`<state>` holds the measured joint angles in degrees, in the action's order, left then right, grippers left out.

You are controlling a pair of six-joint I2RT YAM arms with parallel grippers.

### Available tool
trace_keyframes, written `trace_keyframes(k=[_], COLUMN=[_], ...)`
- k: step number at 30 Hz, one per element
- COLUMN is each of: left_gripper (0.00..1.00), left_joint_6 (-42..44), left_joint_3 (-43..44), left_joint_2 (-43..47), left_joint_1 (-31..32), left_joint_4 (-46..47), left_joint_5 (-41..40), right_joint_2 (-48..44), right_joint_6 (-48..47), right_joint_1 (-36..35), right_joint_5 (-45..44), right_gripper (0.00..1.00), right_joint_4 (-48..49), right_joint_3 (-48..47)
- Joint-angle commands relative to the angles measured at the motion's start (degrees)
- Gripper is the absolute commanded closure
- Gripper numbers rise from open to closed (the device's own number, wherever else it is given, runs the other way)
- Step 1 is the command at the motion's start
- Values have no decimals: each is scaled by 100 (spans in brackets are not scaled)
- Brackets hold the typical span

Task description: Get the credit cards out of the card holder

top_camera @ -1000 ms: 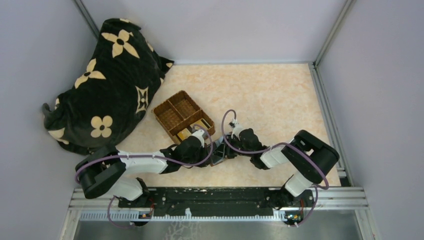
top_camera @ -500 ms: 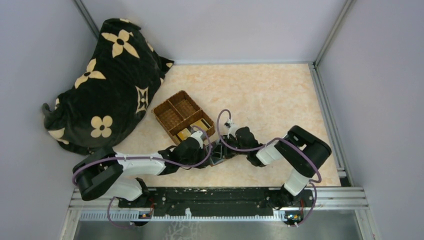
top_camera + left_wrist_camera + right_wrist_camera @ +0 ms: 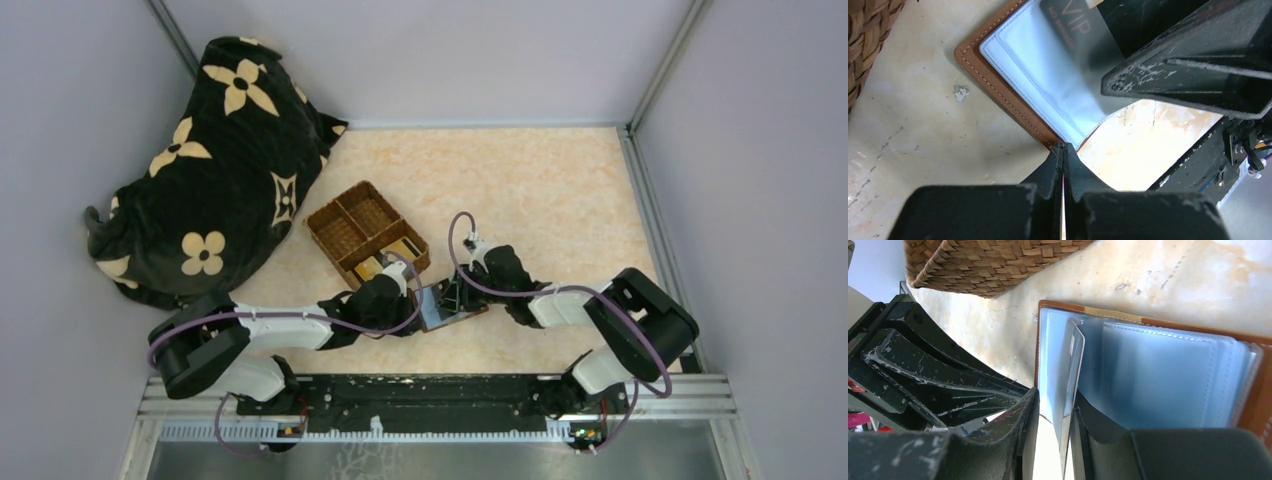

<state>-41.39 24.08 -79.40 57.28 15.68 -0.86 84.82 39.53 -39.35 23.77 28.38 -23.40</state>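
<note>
The two arms (image 3: 285, 325) had white links, black joints, looping purple cables (image 3: 452, 236) and scuffed black fingers (image 3: 1193, 65).

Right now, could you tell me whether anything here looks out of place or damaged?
Nothing looks damaged. One card stands on edge in the open card holder, between the fingers of the right gripper. A small whitish fleck lies on the table beside the holder.

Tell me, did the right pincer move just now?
Yes, a little. In the top view the right pincer slid rightward, away from the wicker basket, which stayed where it was.
</note>
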Motion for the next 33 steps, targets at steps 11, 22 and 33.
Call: trace_keyframes(k=[11,22,33], left_gripper=[100,29,23], left_joint_6=[-19,509,1566], left_joint_3=[-30,61,26], left_joint_2=[-121,760,1963], left_joint_1=[29,35,8], left_joint_4=[23,-116,-237], left_joint_5=[69,502,1820], right_joint_2=[-844,-1999,-2996], right_joint_6=[-637,-1065,-1058], right_joint_1=[505,578,586], right_joint_5=[-85,-238,1391], right_gripper=[84,100,100], right_joint_4=[-864,-1844,-1754], right_joint_3=[-190,-145,291])
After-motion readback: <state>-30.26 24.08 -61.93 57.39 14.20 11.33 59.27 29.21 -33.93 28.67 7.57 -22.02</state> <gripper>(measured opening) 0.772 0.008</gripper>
